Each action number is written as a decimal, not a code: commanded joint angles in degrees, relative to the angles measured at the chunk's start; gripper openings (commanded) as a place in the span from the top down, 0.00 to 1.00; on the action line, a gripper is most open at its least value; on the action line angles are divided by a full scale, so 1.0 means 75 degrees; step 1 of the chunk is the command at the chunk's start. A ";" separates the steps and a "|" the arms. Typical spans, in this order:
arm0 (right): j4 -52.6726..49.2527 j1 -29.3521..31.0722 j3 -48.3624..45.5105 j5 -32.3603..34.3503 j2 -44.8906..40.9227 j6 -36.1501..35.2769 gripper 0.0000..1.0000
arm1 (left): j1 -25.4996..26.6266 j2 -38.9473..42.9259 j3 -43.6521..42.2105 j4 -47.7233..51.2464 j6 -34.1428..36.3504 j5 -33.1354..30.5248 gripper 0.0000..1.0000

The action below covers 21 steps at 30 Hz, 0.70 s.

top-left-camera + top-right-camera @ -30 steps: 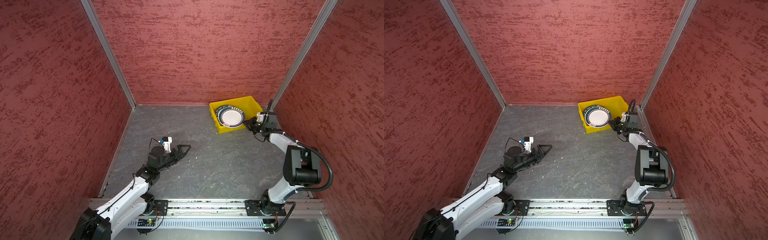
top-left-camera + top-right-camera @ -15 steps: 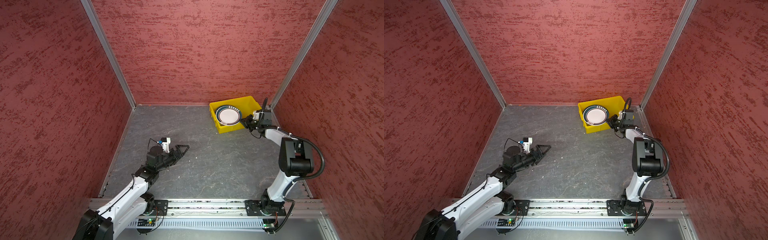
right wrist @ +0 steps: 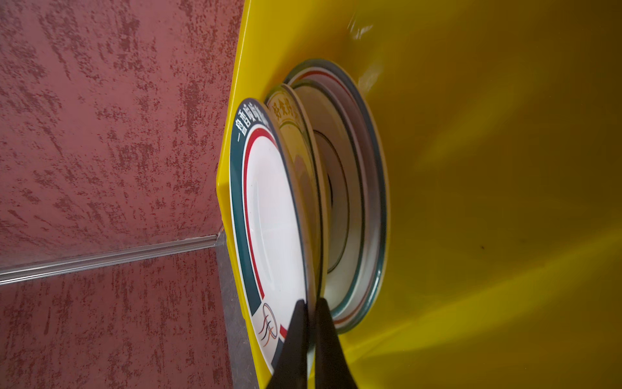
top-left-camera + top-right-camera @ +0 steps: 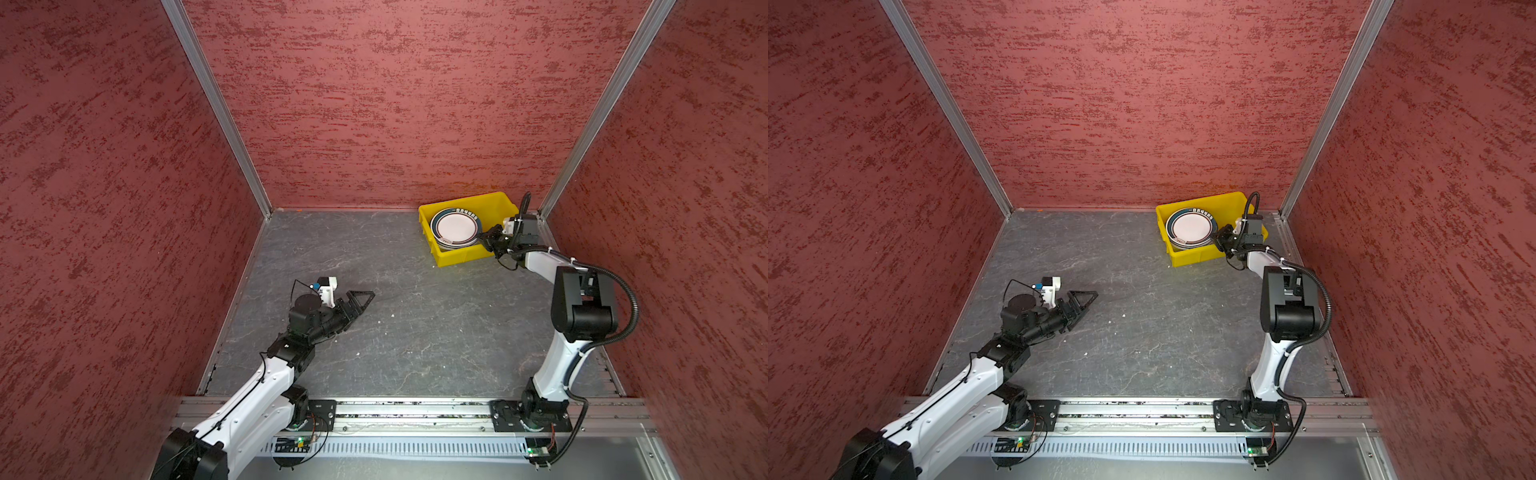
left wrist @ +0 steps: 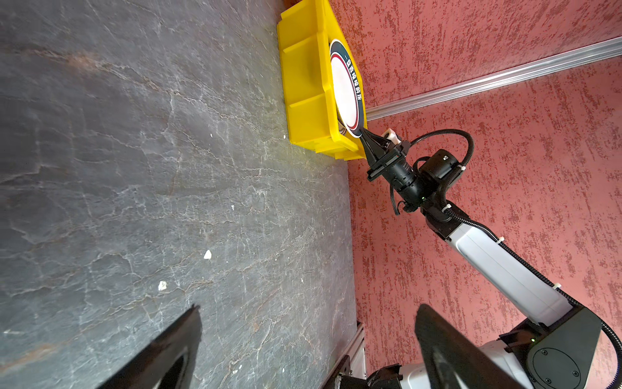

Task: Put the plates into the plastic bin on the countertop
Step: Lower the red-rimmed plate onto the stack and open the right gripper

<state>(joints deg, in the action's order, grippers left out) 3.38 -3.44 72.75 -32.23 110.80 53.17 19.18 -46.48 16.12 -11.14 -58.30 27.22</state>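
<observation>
The yellow plastic bin (image 4: 457, 259) (image 4: 1192, 258) stands at the back right corner of the dark grey countertop (image 4: 415, 332). Several plates are stacked inside it. The top plate (image 4: 456, 227) (image 4: 1191, 227) (image 3: 269, 208) is white with a dark green rim and a red ring. My right gripper (image 4: 482, 237) (image 4: 1216, 237) (image 3: 311, 301) is shut on this plate's near rim, over the bin's right side. Under it I see a cream plate (image 3: 289, 114) and green-rimmed plates (image 3: 353, 202). My left gripper (image 4: 365, 297) (image 4: 1088, 296) (image 5: 308, 310) hangs open and empty over the countertop's left middle.
Red textured walls with metal corner posts (image 4: 590, 116) close in the back and both sides; the bin sits tight to the back right corner. Small white crumbs (image 5: 207, 255) lie on the slab. A metal rail (image 4: 415, 409) carrying both arm bases runs along the front edge.
My right gripper has carried the top plate a little leftward and farther back over the stack in the bin. The left arm has barely shifted and stays open.
</observation>
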 commanded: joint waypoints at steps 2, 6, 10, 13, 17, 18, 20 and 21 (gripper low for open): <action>0.0181 0.0120 0.0570 0.0246 0.0177 0.0000 1.00 | -0.0131 0.0079 -0.0025 0.0032 -0.0018 0.0196 0.01; -0.0123 0.0175 0.0817 0.0448 0.0330 -0.0130 1.00 | -0.0181 0.0092 -0.0051 0.0055 -0.0025 0.0234 0.01; -0.0308 0.0179 0.0998 0.0646 0.0436 -0.0229 1.00 | -0.0229 0.0104 -0.0056 0.0060 -0.0027 0.0273 0.01; -0.0635 0.0223 0.1215 0.0825 0.0529 -0.0334 1.00 | -0.0266 0.0106 -0.0054 0.0044 -0.0017 0.0299 0.01; -0.1182 0.0305 0.1495 0.1221 0.0543 -0.0632 1.00 | -0.0295 0.0104 -0.0071 0.0055 -0.0018 0.0320 0.01; -0.1211 0.0318 0.1506 0.1256 0.0537 -0.0669 1.00 | -0.0313 0.0105 -0.0071 0.0049 -0.0015 0.0326 0.01; -0.1179 0.0326 0.1505 0.1243 0.0515 -0.0671 0.95 | -0.0314 0.0098 -0.0066 0.0056 -0.0018 0.0322 0.01; -0.1167 0.0323 0.1512 0.1216 0.0522 -0.0668 0.90 | -0.0324 0.0092 -0.0066 0.0054 -0.0008 0.0323 0.01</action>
<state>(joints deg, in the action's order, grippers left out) -5.13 -1.32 82.13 -24.69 115.00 49.39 17.23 -46.37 16.05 -11.07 -58.52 28.73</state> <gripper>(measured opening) 0.077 0.994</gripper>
